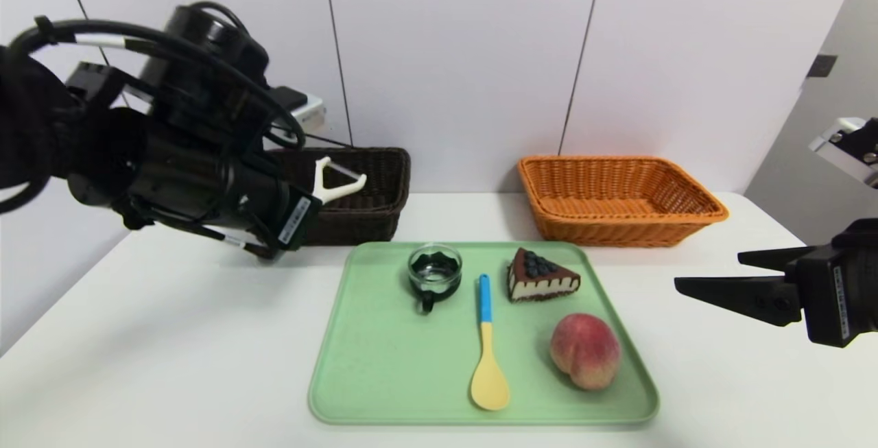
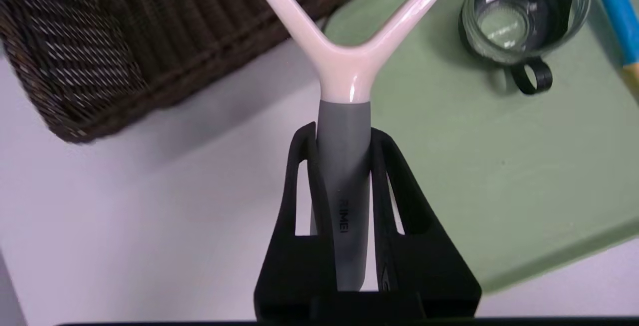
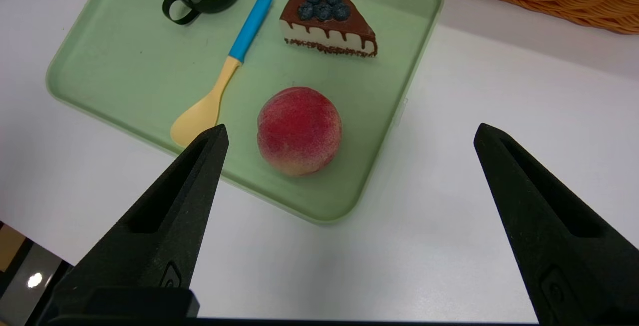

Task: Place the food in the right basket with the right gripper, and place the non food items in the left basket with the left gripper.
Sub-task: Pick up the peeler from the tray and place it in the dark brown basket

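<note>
"Peeler (image 2: 344, 166) first: where is it?"

"Clamped by its grey handle in the left gripper (image 2: 343, 151), above the table's (image 1: 171, 338) far left part, near the dark basket (image 1: 363, 225). Its white fork seems to be in front of that basket, though depth is hard to judge."

"And the right gripper (image 3: 351, 126)?"

"Wide open and holding nothing, off the right edge of the green tray (image 1: 384, 366)."

"What does the tray carry?"

"Glass cup (image 1: 435, 273) by the far edge, cake (image 1: 542, 276) near the far right corner, peach (image 1: 585, 350) toward the near right corner, spoon (image 1: 487, 352) reaching toward the near edge."
</note>
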